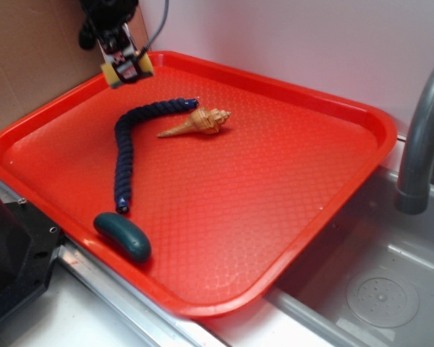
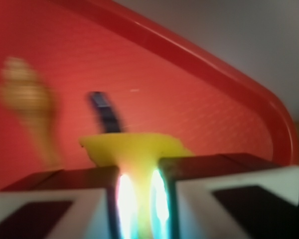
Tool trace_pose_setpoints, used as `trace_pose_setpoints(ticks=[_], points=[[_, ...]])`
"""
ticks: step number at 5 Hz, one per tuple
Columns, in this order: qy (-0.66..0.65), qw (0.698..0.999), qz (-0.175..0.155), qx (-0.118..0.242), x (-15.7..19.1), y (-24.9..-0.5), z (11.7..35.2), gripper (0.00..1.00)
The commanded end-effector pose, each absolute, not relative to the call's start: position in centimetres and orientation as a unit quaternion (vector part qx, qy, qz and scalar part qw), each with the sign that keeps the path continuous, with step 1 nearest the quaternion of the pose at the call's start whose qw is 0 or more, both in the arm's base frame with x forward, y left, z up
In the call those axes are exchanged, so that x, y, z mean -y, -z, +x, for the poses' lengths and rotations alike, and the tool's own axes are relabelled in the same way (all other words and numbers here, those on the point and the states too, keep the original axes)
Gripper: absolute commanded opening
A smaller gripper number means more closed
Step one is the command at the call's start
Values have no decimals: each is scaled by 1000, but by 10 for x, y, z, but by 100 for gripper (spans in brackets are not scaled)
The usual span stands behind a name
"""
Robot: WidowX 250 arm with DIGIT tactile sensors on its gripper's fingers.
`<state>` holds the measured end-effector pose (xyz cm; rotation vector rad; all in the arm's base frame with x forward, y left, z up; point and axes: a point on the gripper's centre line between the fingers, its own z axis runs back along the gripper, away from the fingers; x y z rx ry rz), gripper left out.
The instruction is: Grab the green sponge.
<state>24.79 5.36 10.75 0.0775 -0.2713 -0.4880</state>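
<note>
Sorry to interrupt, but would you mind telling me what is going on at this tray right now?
The WidowX arm's end effector is shut on the small yellow foam sponge, holding it above the far left corner of the red plastic tray. Lying on the tray are a dark blue braided rope, a tan spiral seashell and a dark teal oval lump.

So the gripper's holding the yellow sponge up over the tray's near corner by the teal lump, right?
Not the near corner. The exterior view shows the gripper holding the sponge over the tray's far-left corner; the teal lump lies at the near edge.
</note>
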Motion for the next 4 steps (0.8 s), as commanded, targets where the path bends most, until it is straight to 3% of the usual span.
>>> trace_pose_setpoints(ticks=[1, 2, 3, 4], points=[[141, 985, 15, 102, 14, -142, 228, 0], [49, 996, -12, 72, 57, -160, 219, 0], [17, 997, -32, 72, 74, -179, 201, 0], [-30, 998, -48, 29, 55, -185, 205, 0]])
